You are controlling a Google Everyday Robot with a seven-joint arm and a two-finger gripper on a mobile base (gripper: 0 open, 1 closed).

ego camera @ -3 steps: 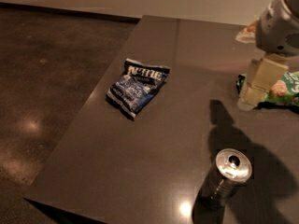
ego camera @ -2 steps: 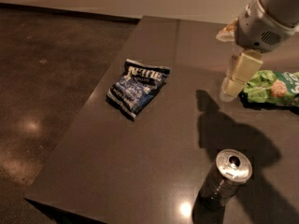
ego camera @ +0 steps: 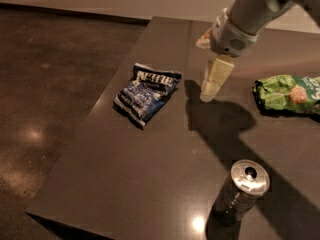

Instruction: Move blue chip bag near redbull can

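1. The step in hand looks like the approach. The gripper hangs above the surface, just right of the blue bag and not touching it. It is spread open.
2. The blue bag lies flat on the left-middle part of the surface, close to the left edge, with nothing gripping it.
3. The can stands upright near the front edge, well apart from the bag. A green bag lies off to the right.
4. The bag's long axis runs on a diagonal from far-right to near-left. The white-lettered end points to the far-right, toward the gripper.
5. Next, I judge the gripper must shift left over the bag and drop onto it. A pinch across the short width, or on a crinkled edge, seems best.
6. After that, the bag must be carried toward the front right and set beside the can without knocking it over.
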